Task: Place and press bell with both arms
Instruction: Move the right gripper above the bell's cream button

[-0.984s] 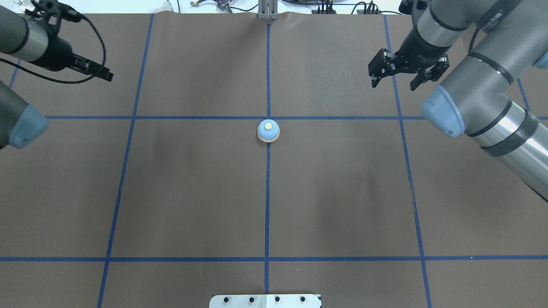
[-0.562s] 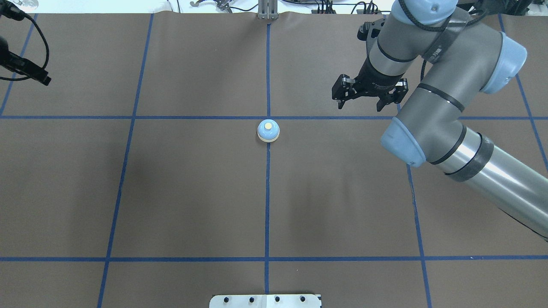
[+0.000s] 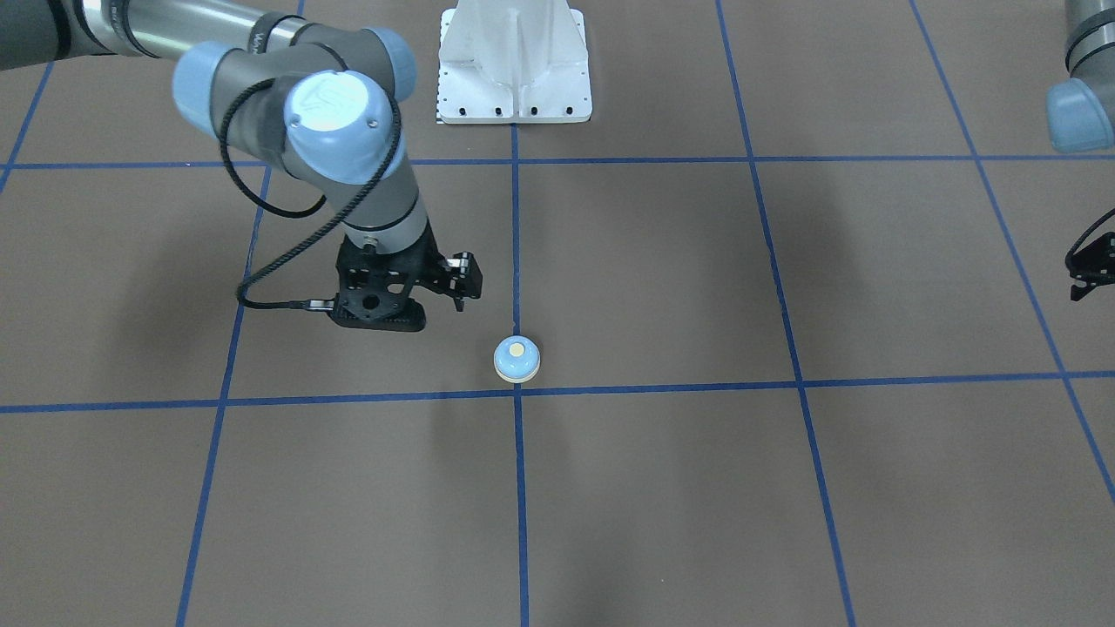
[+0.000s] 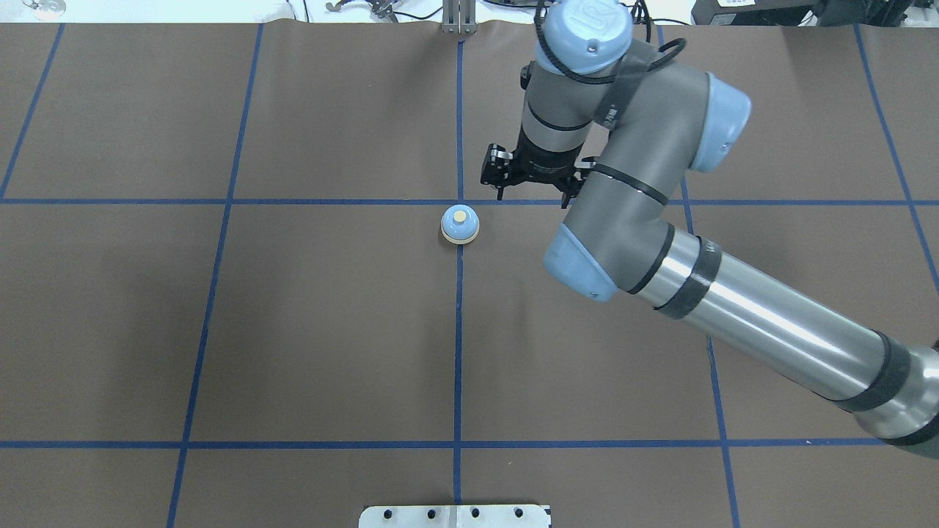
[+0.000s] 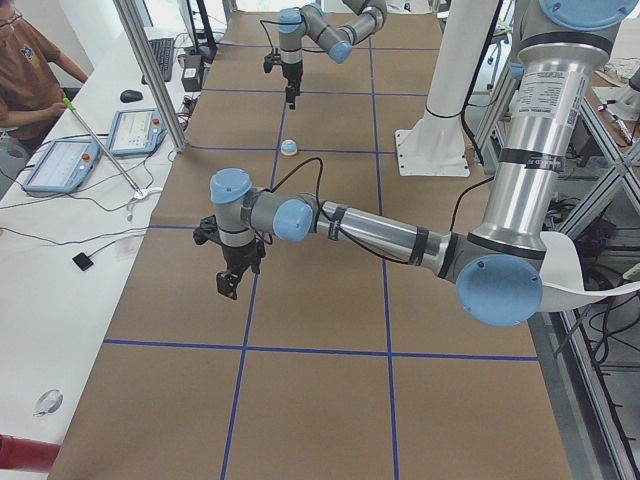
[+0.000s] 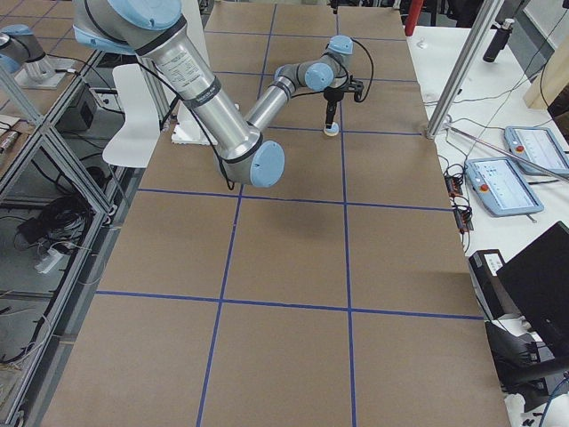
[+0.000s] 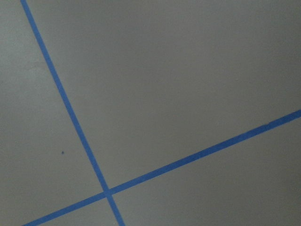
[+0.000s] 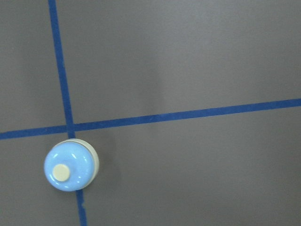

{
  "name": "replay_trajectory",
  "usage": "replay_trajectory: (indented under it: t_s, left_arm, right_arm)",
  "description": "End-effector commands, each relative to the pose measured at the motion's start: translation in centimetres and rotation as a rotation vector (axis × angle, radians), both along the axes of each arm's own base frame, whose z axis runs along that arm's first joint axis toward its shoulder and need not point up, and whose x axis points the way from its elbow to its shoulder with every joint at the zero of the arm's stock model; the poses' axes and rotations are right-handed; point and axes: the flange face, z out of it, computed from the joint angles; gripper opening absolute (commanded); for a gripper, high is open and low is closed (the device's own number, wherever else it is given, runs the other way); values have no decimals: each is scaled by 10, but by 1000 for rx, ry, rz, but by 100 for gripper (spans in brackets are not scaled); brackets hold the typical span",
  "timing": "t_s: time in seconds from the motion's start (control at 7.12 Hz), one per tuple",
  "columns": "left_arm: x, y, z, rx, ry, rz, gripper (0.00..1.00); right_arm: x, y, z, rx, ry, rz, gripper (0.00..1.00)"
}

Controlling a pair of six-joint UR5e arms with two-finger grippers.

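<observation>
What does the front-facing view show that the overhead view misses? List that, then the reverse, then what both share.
Only front-facing: the left arm at the frame's edge, part of the left claw below it, and the upright body of the white pedestal.
Only overhead: the metal post at the table's far edge and the white bench strip beyond it.
Both: the bell on the centre tape line beside a crossing, untouched; the right arm extended over the table; the right claw, open, beside the bell; the blue tape grid.
</observation>
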Motion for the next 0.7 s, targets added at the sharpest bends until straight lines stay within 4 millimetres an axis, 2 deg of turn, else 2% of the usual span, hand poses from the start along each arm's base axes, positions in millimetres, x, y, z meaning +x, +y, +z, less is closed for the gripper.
replay_trajectory:
  t_s: [0.0,0.14,0.42,0.56]
  left_arm:
    - [-12,14,17,-7,-6,11,100]
    - [-12,14,18,-2,-5,11,100]
    - [-12,14,17,5,-4,11,100]
    - [-12,14,17,5,-5,11,100]
  right_arm:
    - [-73,-12,-32,-37,-17,7,99]
    - [-85,-17,-38,-46,-4,9,94]
    - [-86,-19,-33,-62,3,21,42]
    - [-88,-21,-27,-59,17,26,27]
